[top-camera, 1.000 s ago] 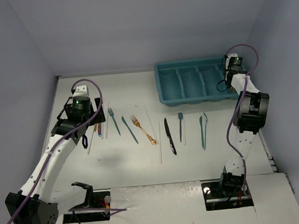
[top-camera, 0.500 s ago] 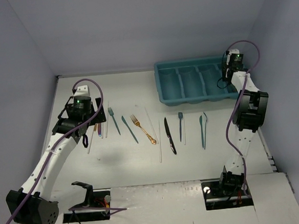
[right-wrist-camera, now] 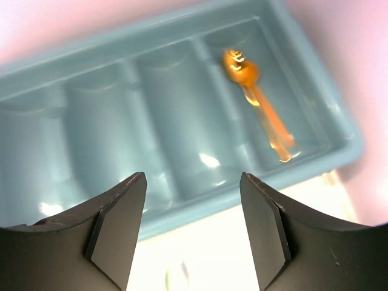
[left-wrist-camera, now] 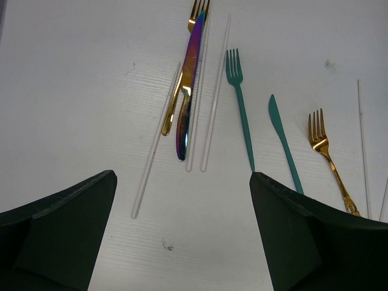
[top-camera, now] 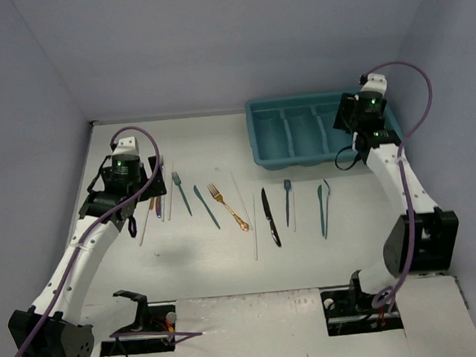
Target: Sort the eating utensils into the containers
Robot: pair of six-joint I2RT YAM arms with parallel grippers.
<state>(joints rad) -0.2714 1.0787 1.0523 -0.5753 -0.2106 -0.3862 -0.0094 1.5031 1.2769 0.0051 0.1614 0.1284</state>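
Two orange spoons (right-wrist-camera: 262, 109) in tray (right-wrist-camera: 200, 206) end slot, right fingers (right-wrist-camera: 118, 224) apart above it, left fingers (left-wrist-camera: 60, 230) wide over counter (left-wrist-camera: 79, 91)

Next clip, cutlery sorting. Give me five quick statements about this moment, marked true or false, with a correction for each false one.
1. Two orange utensils lie in an end compartment of the teal tray. True.
2. The right gripper holds a fork. False: its jaws stand open and empty above the tray.
3. The left gripper is shut on the iridescent purple knife. False: it is open above the table, and the knife lies loose there.
4. The gold fork lies on the table, outside the tray. True.
5. The black knife lies in the tray. False: it lies on the table.
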